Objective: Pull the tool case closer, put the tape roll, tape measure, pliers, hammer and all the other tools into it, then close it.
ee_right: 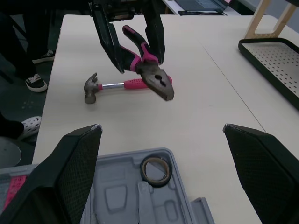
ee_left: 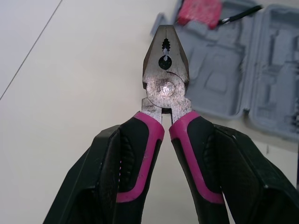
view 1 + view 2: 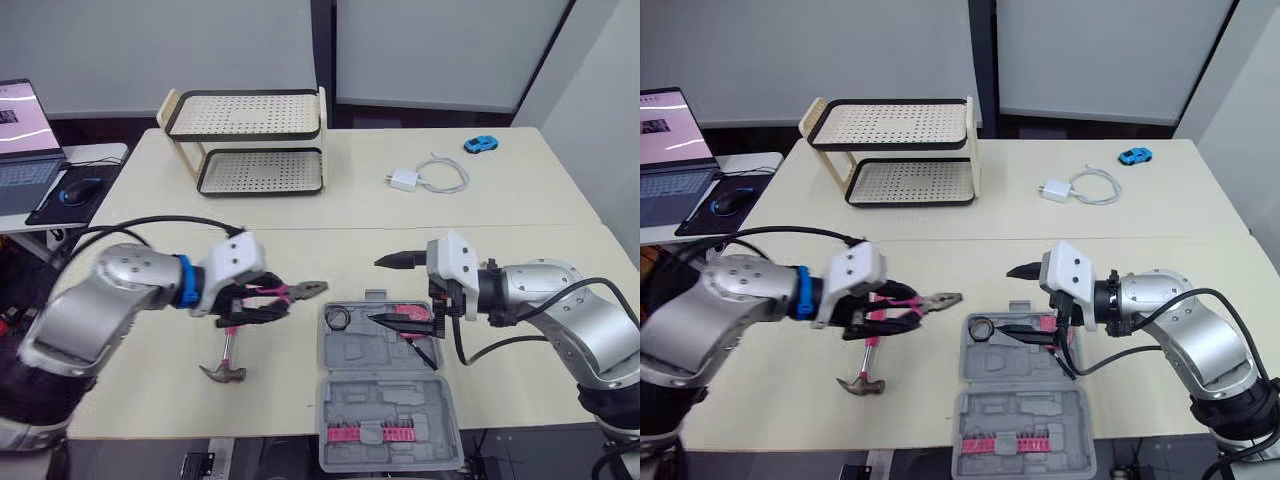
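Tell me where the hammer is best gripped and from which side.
The hammer lies flat on the table: take its straight pink grip from above, fingers across it; the clawed head is bulkier and curved.

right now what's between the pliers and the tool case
Bare beige tabletop separates the pink-handled pliers from the open grey plastic case, seen in the right wrist view.
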Robot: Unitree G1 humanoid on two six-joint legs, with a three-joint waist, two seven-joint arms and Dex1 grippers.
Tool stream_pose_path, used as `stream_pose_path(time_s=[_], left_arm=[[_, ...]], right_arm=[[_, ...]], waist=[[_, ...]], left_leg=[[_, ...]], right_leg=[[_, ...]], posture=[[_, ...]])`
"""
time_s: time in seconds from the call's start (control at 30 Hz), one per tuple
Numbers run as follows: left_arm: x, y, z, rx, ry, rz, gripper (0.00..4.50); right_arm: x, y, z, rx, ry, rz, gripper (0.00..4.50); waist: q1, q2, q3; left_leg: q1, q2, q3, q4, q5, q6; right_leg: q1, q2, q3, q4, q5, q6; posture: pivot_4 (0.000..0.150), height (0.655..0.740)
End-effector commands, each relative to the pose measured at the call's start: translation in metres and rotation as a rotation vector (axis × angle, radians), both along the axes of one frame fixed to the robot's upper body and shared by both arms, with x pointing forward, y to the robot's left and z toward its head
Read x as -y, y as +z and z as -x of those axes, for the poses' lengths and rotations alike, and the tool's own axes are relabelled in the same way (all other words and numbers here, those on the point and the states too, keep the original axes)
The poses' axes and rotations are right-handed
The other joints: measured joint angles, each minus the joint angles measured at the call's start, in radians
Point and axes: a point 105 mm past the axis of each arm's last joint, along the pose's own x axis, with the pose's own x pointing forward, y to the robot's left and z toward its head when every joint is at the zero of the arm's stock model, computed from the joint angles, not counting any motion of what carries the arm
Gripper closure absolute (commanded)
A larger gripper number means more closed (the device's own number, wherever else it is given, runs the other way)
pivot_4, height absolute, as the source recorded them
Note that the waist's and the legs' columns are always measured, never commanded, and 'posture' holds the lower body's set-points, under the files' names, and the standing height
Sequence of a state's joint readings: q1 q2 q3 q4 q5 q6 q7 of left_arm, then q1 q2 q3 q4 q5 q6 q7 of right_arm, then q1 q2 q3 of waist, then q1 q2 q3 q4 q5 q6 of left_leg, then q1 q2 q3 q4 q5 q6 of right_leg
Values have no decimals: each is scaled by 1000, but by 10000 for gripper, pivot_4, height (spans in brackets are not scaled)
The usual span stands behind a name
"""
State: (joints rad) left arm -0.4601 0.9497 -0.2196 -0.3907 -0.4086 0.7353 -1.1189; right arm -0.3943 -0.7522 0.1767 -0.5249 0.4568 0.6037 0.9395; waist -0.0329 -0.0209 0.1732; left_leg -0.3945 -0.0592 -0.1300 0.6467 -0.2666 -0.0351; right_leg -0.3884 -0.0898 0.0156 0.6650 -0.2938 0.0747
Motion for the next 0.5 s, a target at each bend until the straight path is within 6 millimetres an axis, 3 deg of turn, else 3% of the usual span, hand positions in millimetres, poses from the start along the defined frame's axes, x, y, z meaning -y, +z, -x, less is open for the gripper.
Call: stream_pose_path(time_s=[0.03,0.2,0.5], left_arm=[[22,1,1,48,-72,-20,19847],[51,-4,-2,59,-110,12,19847],[67,-8,-15,129,-120,-53,19847]], right_arm=[[0,2,5,36,1,45,0],[2,-10,2,36,-31,108,0],[-1,-24,-9,12,-63,194,0]], waist=[[-2,0,0],[1,0,0],[2,-1,0]], left_leg=[[0,0,0,0,0,0],[0,0,-1,1,0,0],[0,0,-1,2,2,-3]], right_leg=[[0,0,0,0,0,0],[0,1,-1,1,0,0],[0,1,-1,1,0,0]], posture=[[1500,7400],[1500,7400],[1500,7400]])
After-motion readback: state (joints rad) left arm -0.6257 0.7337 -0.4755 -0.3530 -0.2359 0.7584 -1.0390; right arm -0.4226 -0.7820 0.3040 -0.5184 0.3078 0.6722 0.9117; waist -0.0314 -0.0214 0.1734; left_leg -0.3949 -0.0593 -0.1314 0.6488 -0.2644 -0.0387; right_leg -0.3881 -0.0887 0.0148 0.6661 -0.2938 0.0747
